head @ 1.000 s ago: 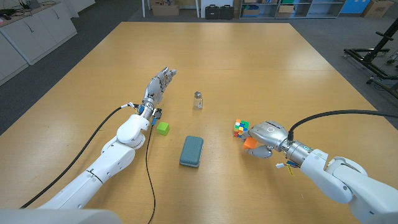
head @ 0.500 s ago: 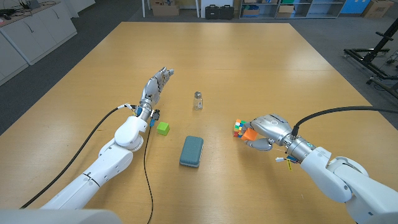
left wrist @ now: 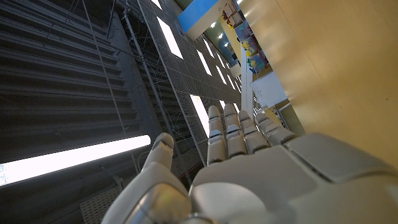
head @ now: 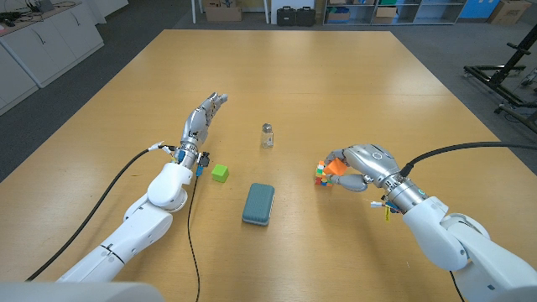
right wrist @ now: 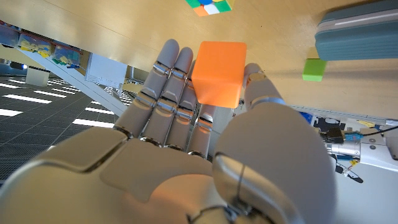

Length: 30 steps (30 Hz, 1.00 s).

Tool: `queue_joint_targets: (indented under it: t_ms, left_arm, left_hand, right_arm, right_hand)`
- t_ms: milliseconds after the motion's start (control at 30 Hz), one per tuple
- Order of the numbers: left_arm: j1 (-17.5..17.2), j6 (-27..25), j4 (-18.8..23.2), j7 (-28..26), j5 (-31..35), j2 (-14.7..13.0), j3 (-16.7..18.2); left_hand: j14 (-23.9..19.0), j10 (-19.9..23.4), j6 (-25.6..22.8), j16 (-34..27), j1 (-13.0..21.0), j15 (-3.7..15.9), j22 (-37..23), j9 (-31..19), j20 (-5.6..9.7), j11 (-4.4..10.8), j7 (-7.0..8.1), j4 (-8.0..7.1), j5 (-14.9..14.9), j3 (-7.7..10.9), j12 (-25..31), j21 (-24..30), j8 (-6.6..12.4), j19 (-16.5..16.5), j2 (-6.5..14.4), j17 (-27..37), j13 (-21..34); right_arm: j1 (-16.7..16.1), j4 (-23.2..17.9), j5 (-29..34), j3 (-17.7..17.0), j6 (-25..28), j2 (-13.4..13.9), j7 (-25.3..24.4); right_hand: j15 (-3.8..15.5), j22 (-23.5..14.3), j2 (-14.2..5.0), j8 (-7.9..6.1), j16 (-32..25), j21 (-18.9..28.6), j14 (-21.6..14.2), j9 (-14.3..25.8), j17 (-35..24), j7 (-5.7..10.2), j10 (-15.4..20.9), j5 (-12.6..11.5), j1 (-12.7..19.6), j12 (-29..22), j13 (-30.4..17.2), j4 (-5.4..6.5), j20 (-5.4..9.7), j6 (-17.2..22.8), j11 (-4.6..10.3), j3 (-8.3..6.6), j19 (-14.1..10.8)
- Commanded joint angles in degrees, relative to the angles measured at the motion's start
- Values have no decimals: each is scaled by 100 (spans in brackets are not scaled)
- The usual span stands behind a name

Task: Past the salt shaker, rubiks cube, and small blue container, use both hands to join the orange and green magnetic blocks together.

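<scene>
1. The orange block (head: pixel 336 167) is being pinched between the thumb and the fingers (right wrist: pixel 176 93) of the right hand (head: pixel 362 165); in the right wrist view the orange block (right wrist: pixel 218 73) is seen pressed against the fingertips, with the thumb (right wrist: pixel 261 93) on its other side.
2. The block is being held above the surface (head: pixel 403 92), just beside the rubiks cube (head: pixel 322 174), which is lying on the wood next to the hand.
3. The green block (head: pixel 220 173) is resting on the surface, close to the left forearm and apart from the left hand (head: pixel 201 118).
4. The left hand is being kept spread, nothing is held in it, and its fingers are pointing away from the robot; in the left wrist view the fingers (left wrist: pixel 233 127) are seen straight and side by side.
5. The small blue container (head: pixel 258 204) is lying between the two arms, nearer to the robot than the green block.
6. The salt shaker (head: pixel 267 135) is standing upright further back, between the two hands.
</scene>
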State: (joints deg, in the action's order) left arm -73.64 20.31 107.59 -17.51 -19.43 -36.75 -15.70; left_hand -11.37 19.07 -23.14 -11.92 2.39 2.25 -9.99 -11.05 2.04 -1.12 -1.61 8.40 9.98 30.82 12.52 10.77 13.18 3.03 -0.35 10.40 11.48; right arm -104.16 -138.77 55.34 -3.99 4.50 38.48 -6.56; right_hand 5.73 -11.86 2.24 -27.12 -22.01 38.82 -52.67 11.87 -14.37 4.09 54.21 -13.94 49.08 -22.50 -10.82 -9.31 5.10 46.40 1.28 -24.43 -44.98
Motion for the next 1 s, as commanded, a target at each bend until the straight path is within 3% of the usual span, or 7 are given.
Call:
queue_joint_targets:
  t_ms: [33,467,700,1000]
  left_arm:
    - [-381,-42,307,-218,365,-128,229]
    - [-692,-435,757,-615,1108,-239,447]
    - [-816,-347,805,-633,1251,-219,532]
    - [-1061,-518,1079,-905,1907,-235,740]
  left_hand:
    - [-72,77,-90,-59,38,32,-8,-24,207,-13,10,39,3,13,37,51,39,82,13,17,2]
    - [-184,218,-162,-77,107,46,-7,-27,192,4,10,72,21,50,71,59,57,130,34,14,4]
    - [-359,406,-349,-79,499,150,1,-33,169,138,119,222,89,225,98,58,147,191,70,3,5]
    - [-442,494,-387,-71,722,191,2,-36,149,239,161,251,108,312,102,58,172,229,52,0,6]
  right_arm:
    - [294,252,-481,434,79,-287,-660]
    - [734,687,-1231,865,43,-490,-1463]
    - [976,866,-1615,988,-17,-518,-1802]
    - [1310,1101,-1946,1231,-116,-502,-2146]
  right_hand:
    - [583,-30,-815,-36,2,67,-164,12,-14,298,1032,7,838,1,-31,45,188,640,1001,-35,7]
    - [581,-31,-820,-30,-2,98,-210,9,-19,267,1032,31,845,22,-33,52,184,648,990,-25,11]
    - [581,-31,-816,-25,-2,111,-233,7,-19,271,1031,43,854,34,-34,50,174,649,979,-21,27]
    - [577,-31,-821,-29,-1,125,-255,5,-22,268,1050,57,861,39,-35,52,174,678,972,-17,46]
